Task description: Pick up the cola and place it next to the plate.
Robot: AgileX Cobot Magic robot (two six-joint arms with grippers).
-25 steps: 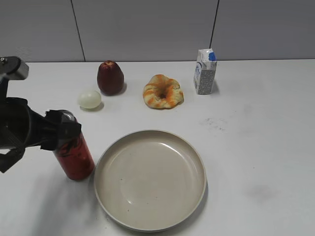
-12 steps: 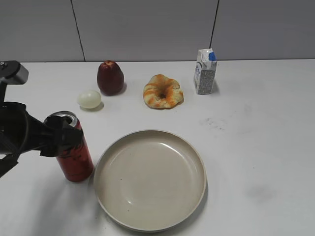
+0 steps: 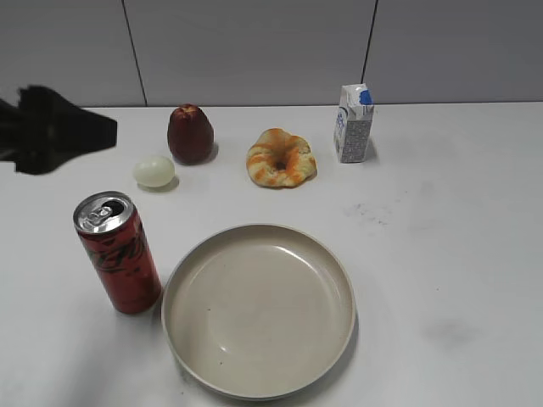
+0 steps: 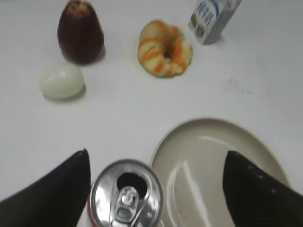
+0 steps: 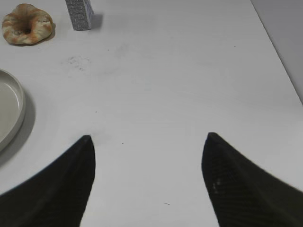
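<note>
The red cola can [image 3: 119, 254] stands upright on the white table, just left of the beige plate [image 3: 259, 309], close to its rim. My left gripper [image 3: 64, 136] is open and empty, raised above and behind the can. In the left wrist view the can's silver top [image 4: 127, 194] shows below, between my open left fingers [image 4: 156, 163], with the plate [image 4: 213, 161] to its right. My right gripper [image 5: 147, 142] is open and empty over bare table; the plate's rim [image 5: 14, 113] is at that view's left edge.
Along the back stand a dark red fruit [image 3: 190, 134], a pale egg [image 3: 153, 170], an orange-streaked bread ring [image 3: 281, 158] and a white-and-blue carton [image 3: 353, 123]. The table's right edge [image 5: 279, 56] shows in the right wrist view.
My left gripper has let go of the can and risen up and back to the left. The can stays standing beside the plate.
</note>
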